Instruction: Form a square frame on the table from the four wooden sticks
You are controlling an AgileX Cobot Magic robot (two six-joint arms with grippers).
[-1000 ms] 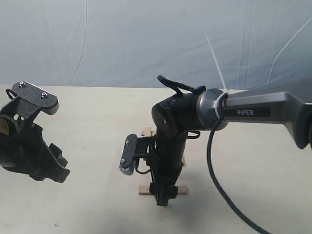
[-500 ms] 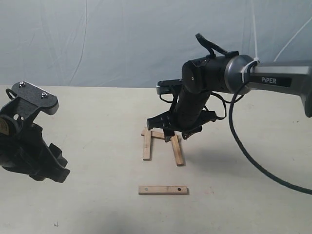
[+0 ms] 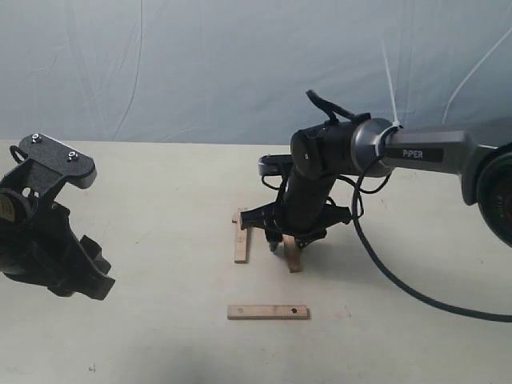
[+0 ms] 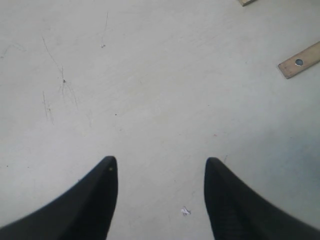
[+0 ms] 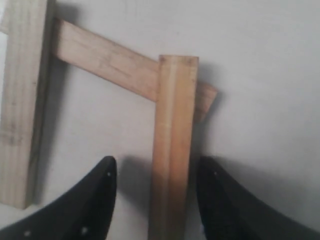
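Three of the wooden sticks form a three-sided outline on the table (image 3: 144, 336): a left stick (image 3: 241, 238), a right stick (image 3: 294, 258) and a back stick (image 5: 107, 62) under their far ends. A fourth stick (image 3: 267, 311) with small holes lies apart, nearer the front. My right gripper (image 3: 286, 242) points down over the right stick (image 5: 172, 150), open, with one finger on each side of it and a gap showing on the left. My left gripper (image 3: 94, 276) hangs open at the far left over bare table (image 4: 150, 100).
The wrinkled blue-grey backdrop (image 3: 200, 64) rises behind the table. A black cable (image 3: 376, 264) sags from the right arm down to the tabletop. In the left wrist view the holed stick's end (image 4: 300, 61) shows near the picture's edge.
My right gripper rose from the front stick, left it on the table, moved back to the three-stick group and came down astride the right stick. The left arm has not moved.
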